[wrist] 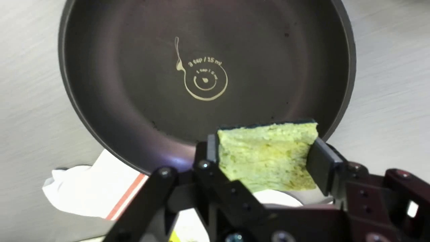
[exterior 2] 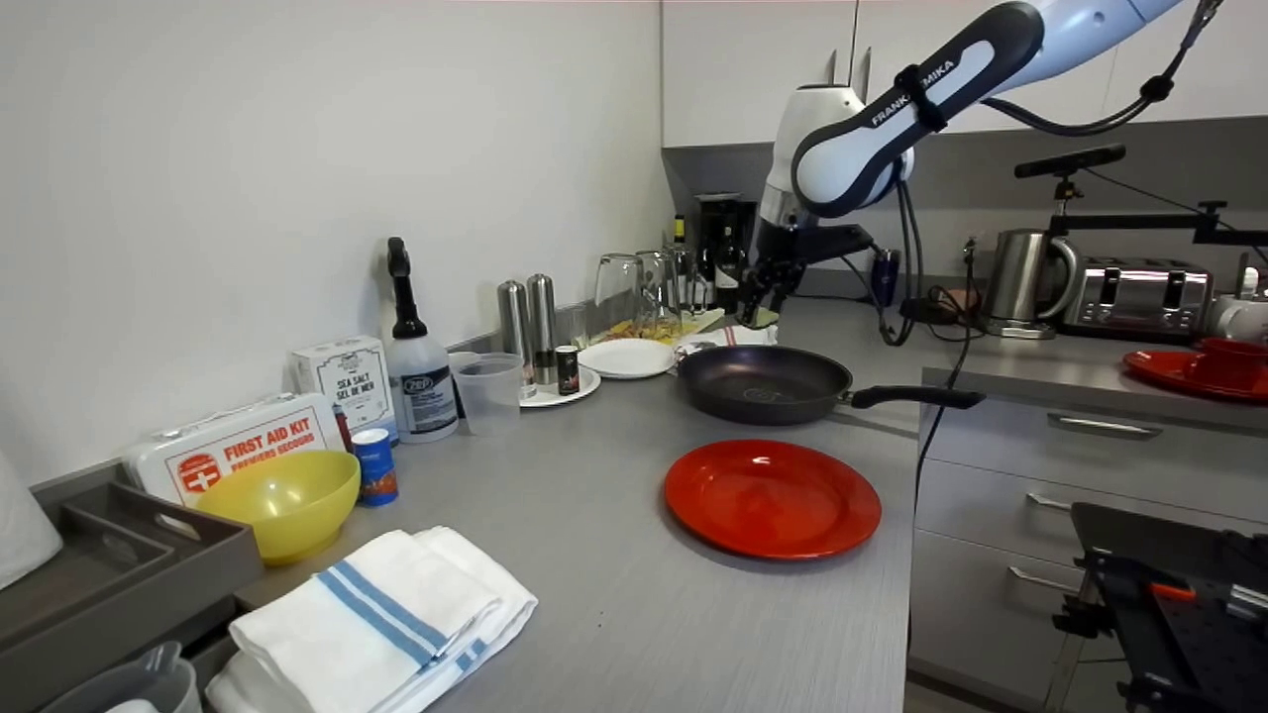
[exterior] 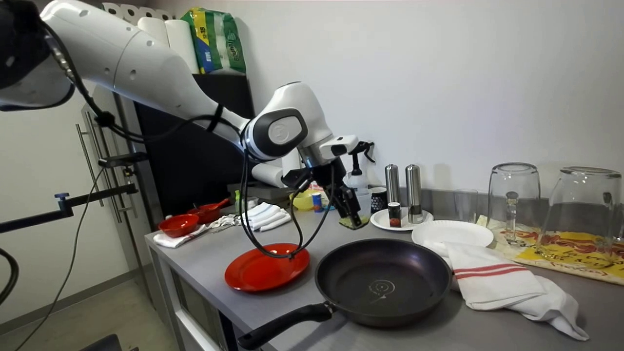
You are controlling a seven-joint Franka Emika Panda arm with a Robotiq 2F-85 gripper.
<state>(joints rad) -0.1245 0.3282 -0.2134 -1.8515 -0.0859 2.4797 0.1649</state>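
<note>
Gripping tight with the claw point(wrist: 267, 156), pressing finger pads point(wrist: 320, 168) against opposite ends of a yellow-green sponge point(wrist: 268, 151), pinning it right in between! Hovering in mid-air now, overlapping the edge of a dark frying pan point(wrist: 208, 111) in the wrist view. Seeing a red-striped white towel point(exterior: 492, 282) lying beside the pan, a red plate point(exterior: 268, 268) opposite.

Item: one flat grey table point(exterior 2: 594, 594), its surface faintly streaked. Directly on it, as I list from my remote feeds: one round black frying pan point(exterior: 385, 273), its handle point(exterior: 307, 314) reaching past the table's edge; one round glossy red plate point(exterior 2: 773, 500), just beside the pan; one white cloth towel with red stripes point(exterior: 502, 287), near the pan; two round white plates point(exterior 2: 626, 358); one translucent plastic cup point(exterior 2: 490, 396); one white plastic spray bottle point(exterior 2: 426, 381), black-topped, upright.
</note>
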